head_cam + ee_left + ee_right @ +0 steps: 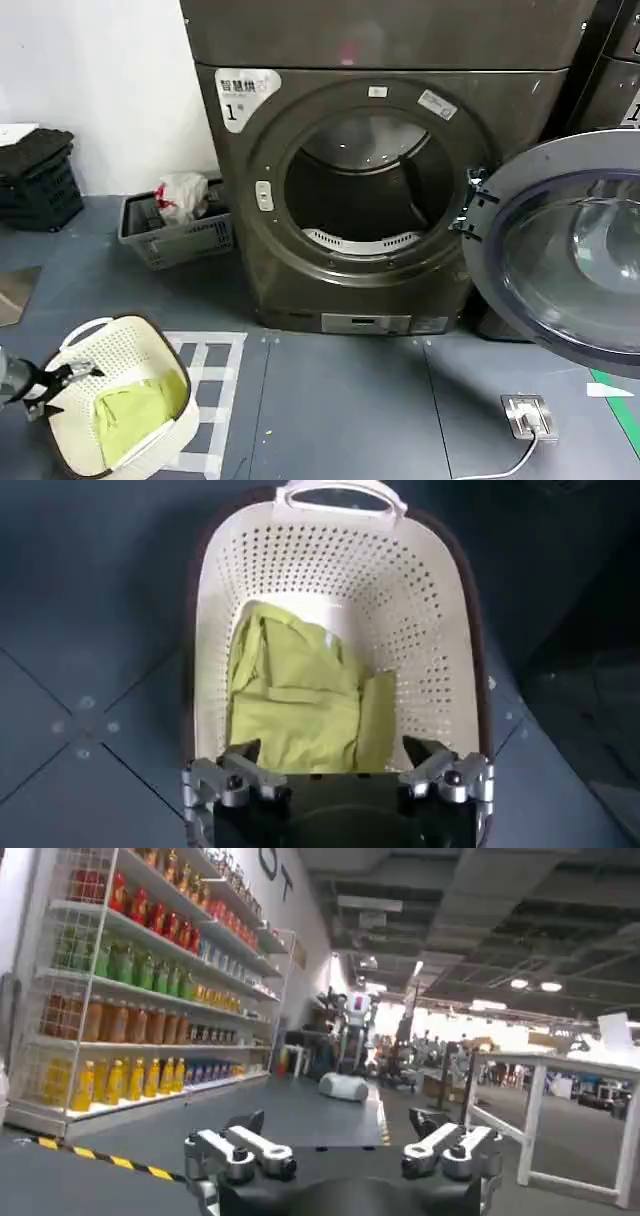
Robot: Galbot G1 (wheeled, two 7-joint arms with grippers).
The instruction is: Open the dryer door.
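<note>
Dryer door (560,250) far from left gripper (62,385)

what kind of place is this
Probably a mock laundry corner inside a big robot test hall. The dryer door hangs open on a front-loading machine, a laundry basket sits on the floor, and stocked store shelves line the hall behind.

Head view down at dryer (380,190); left wrist above basket (440,600)

The left gripper (70,385) sits low at 8 o'clock in the head view, fingers spread wide. The right gripper (340,1138) points level, jaws parted.
</note>
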